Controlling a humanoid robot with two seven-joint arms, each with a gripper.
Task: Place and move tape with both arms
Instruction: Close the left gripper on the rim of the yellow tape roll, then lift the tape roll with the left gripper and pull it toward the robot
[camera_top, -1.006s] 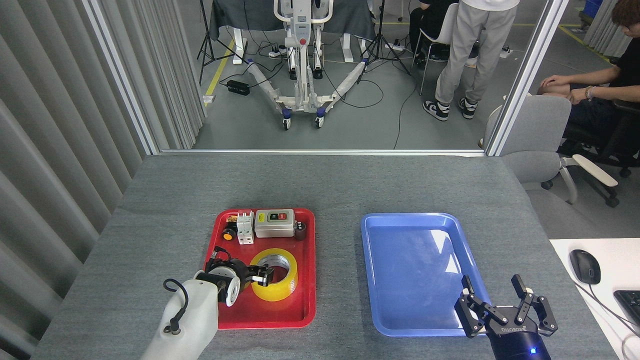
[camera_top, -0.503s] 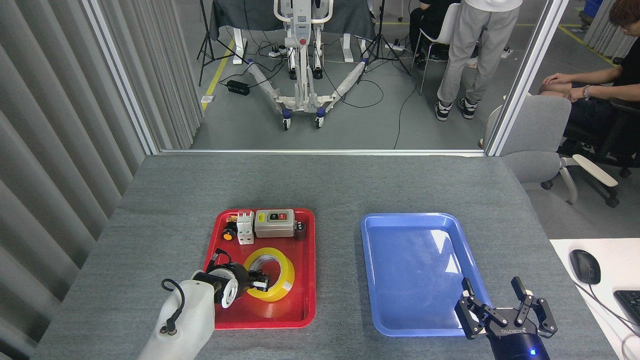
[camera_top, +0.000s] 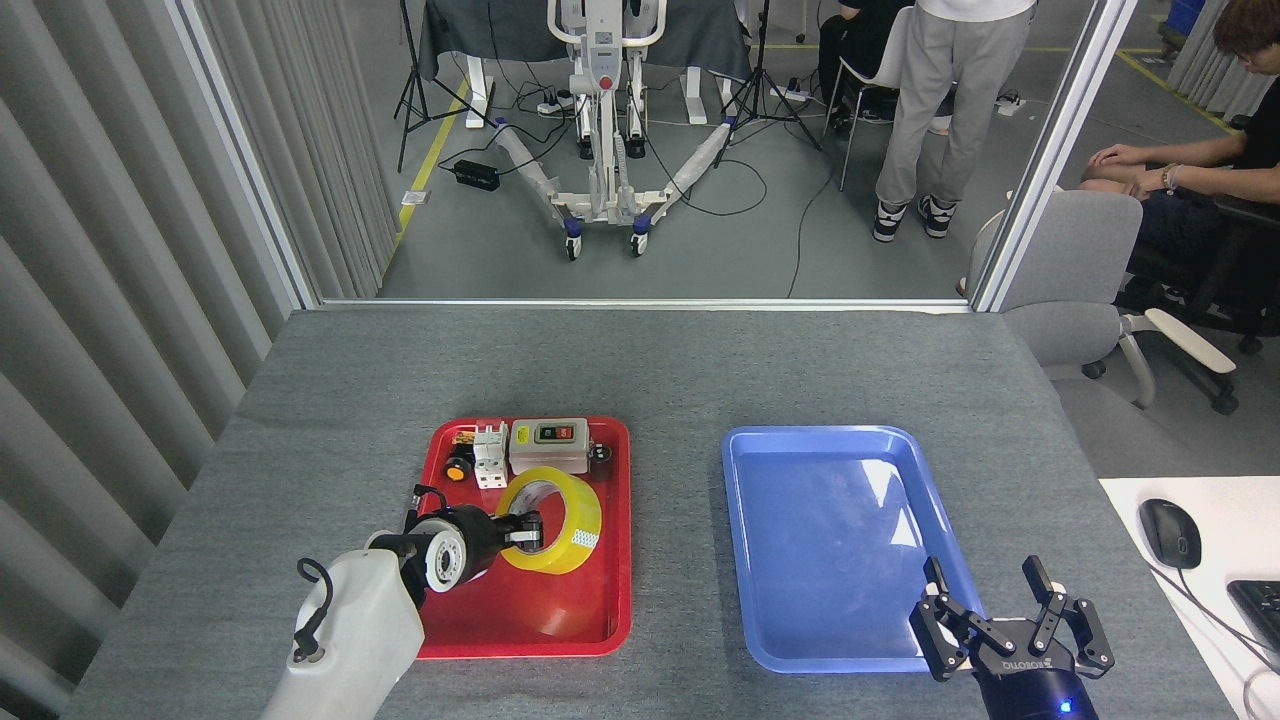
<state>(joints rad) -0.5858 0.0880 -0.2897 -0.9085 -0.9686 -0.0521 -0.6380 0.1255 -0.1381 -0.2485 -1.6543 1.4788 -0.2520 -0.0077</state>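
The tape (camera_top: 556, 520), a yellow translucent roll with a white core, hangs tilted above the red tray (camera_top: 600, 628), its shadow on the tray floor below. My left gripper (camera_top: 522, 530) comes in from the lower left and is shut on the roll's near wall, with one finger inside the core. My right gripper (camera_top: 1012, 620) stands open at the bottom right, by the near right corner of the blue tray (camera_top: 830, 540), with nothing between its fingers.
At the back of the red tray lie a grey switch box (camera_top: 547, 445), a white breaker (camera_top: 489, 455) and small parts. A computer mouse (camera_top: 1168, 532) lies on a white desk at right. People and a chair (camera_top: 1075, 290) are beyond the table.
The left gripper has lifted the tape off the red tray's floor and carried it up and back. The right gripper has stayed put.
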